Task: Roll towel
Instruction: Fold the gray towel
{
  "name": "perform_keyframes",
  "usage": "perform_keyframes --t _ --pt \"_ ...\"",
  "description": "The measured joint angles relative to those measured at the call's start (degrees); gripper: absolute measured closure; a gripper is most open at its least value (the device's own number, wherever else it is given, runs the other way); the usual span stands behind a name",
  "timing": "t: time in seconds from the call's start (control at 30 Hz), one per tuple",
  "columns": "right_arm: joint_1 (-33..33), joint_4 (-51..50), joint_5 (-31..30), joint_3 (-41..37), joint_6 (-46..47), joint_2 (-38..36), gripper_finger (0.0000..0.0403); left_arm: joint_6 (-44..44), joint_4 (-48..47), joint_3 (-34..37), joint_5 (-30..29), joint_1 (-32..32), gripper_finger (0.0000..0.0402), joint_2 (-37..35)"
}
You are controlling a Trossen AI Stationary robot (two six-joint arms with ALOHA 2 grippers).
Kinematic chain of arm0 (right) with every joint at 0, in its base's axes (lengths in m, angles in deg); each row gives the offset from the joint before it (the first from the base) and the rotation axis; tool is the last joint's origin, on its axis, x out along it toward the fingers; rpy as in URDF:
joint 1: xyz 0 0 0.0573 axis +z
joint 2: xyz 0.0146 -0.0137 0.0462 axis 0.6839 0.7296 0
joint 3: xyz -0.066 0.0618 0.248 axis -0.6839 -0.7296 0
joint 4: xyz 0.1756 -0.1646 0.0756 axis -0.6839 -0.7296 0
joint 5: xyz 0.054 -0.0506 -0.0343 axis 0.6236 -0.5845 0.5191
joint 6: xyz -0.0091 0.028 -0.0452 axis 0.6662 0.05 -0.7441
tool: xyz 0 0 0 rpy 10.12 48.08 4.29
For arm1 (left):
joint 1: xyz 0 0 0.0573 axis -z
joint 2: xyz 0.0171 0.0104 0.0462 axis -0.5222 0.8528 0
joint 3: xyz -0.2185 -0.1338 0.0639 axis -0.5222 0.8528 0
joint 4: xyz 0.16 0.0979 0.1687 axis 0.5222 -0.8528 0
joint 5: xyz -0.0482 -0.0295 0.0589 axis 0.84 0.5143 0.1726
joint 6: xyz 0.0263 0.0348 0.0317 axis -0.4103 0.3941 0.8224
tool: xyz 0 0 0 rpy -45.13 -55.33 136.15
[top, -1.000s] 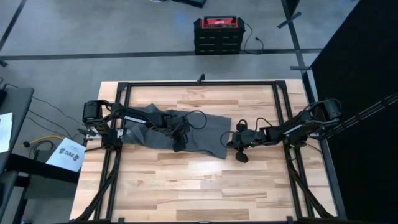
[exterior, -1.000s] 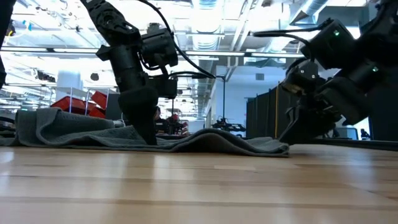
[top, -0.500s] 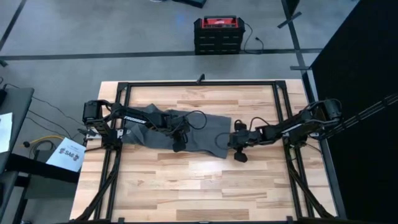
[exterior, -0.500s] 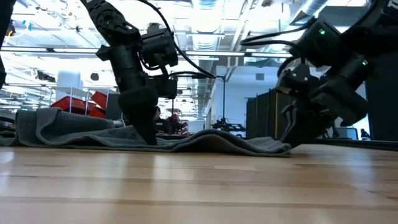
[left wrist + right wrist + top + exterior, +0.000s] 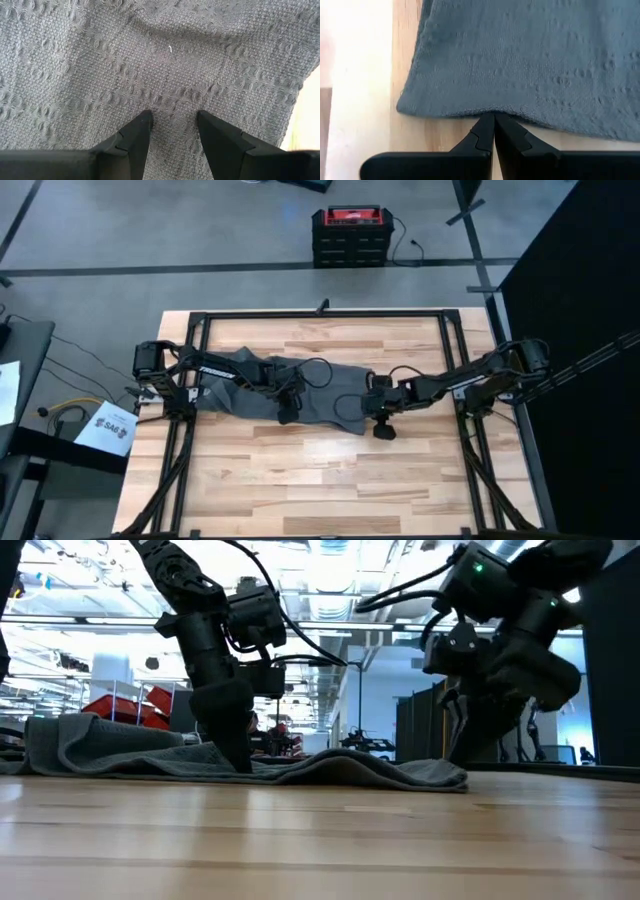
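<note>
The dark grey towel (image 5: 250, 385) lies spread and rumpled across the table's middle, from the left rail to right of centre. Its left part is bunched higher (image 5: 70, 745) and its right end lies flat on the wood (image 5: 440, 776). My left gripper (image 5: 286, 416) stands on the towel close to its near edge, pointing down, fingers open (image 5: 174, 120). My right gripper (image 5: 372, 406) is at the towel's right edge with its fingers shut (image 5: 494, 117); their tips are right at the hem (image 5: 470, 111). My left gripper rests both open fingertips (image 5: 142, 120) on the towel's top surface (image 5: 172, 100), near its near edge. It comes from above, pointing down. No cloth is pinched between the fingers; the towel lies flat on the table under them. My right gripper's shut tips meet the towel's right hem (image 5: 512, 116); I cannot tell whether they touch it.
A black frame (image 5: 325, 314) runs round the table, with rails along the left (image 5: 185, 440) and right (image 5: 470, 450) sides. Bare wood (image 5: 320, 480) fills the near half. A red and black case (image 5: 350, 235) stands on the floor beyond the far edge.
My right gripper has moved toward the table's left edge, up to the towel's right edge. The towel and my left gripper have stayed where they were.
</note>
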Motion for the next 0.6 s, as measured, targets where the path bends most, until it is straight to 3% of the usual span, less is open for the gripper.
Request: perform_keyframes --t 0.17,0.6 --pt "-0.1 -2.7 4.8 1.3 0.1 0.0 0.0403 0.4 0.0 0.0 0.1 0.0 0.0249 0.0" --pt "-1.5 -1.9 7.9 1.4 1.6 4.5 0.0403 0.4 0.0 0.0 0.1 0.0 0.0249 0.0"
